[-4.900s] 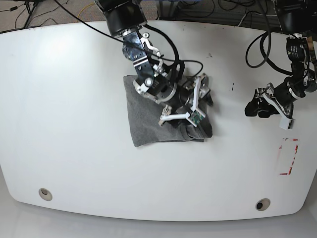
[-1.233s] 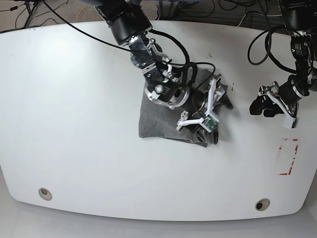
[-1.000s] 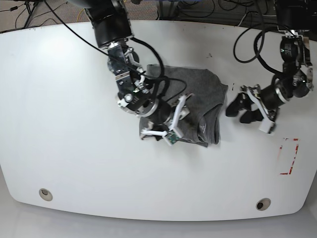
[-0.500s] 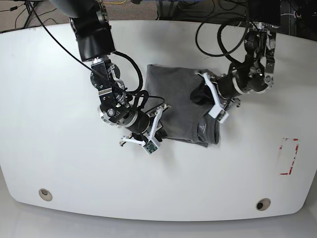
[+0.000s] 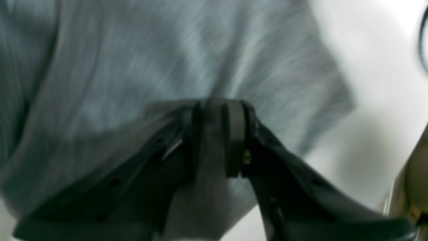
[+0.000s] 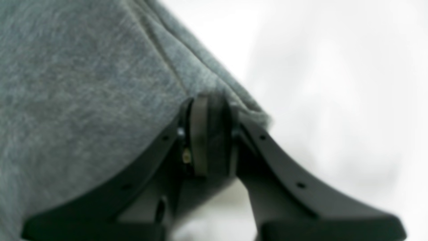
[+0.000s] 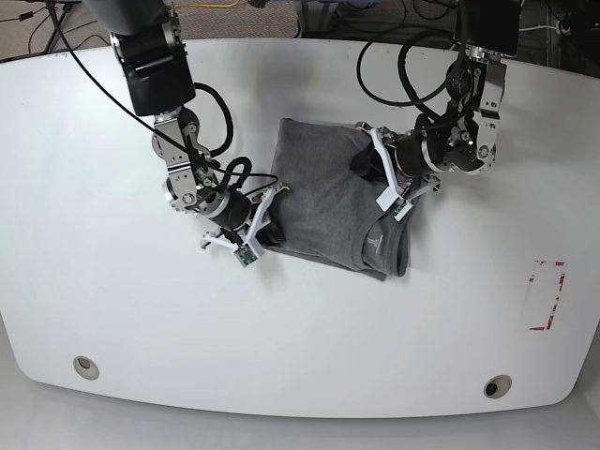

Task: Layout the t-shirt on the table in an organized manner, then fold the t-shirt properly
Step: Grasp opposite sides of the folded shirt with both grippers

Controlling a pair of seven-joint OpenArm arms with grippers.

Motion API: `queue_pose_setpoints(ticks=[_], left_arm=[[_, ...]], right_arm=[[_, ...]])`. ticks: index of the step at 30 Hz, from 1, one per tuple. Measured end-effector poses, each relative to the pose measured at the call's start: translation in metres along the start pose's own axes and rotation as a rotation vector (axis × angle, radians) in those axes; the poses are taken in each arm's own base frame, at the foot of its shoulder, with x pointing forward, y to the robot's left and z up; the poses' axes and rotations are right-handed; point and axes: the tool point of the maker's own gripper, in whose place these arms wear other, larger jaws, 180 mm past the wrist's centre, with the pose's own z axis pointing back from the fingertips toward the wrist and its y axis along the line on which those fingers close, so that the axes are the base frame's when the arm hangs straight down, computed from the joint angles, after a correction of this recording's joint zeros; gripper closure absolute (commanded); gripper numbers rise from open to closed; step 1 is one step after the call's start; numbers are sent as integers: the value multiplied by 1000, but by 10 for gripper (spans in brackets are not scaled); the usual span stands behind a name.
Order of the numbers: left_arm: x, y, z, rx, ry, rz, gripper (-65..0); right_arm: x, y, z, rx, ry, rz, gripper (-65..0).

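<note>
My fingers [image 6: 200,140] are pinching grey fabric on both sides: my right gripper [image 6: 214,140] is clamping an edge of the t-shirt [image 7: 337,202], my left gripper [image 5: 214,137] is gripping another fold. The folded shirt is lying mid-table [image 7: 112,300].

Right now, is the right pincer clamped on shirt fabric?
Yes, the right pincer is shut on a fold at the edge of the t-shirt.

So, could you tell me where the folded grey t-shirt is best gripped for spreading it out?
By its two opposite side edges, coming in low from each side. The t-shirt lies as a flat bundle on the table, its edges exposed. The right gripper and left gripper already pinch cloth there.
</note>
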Motion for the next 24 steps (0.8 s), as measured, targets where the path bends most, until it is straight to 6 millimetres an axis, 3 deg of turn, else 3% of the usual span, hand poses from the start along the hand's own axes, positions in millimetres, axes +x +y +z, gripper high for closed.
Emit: queue_pose_setpoints(ticks=[7, 14, 24], left_arm=[[12, 44, -11, 41, 27, 39, -101], [30, 62, -24, -9, 47, 7, -101], [45, 78, -21, 24, 71, -30, -101]], right_arm=[[-21, -8, 23, -26, 7, 12, -63], [-42, 3, 51, -47, 1, -29, -67], [-51, 64, 65, 5, 43, -68, -67]])
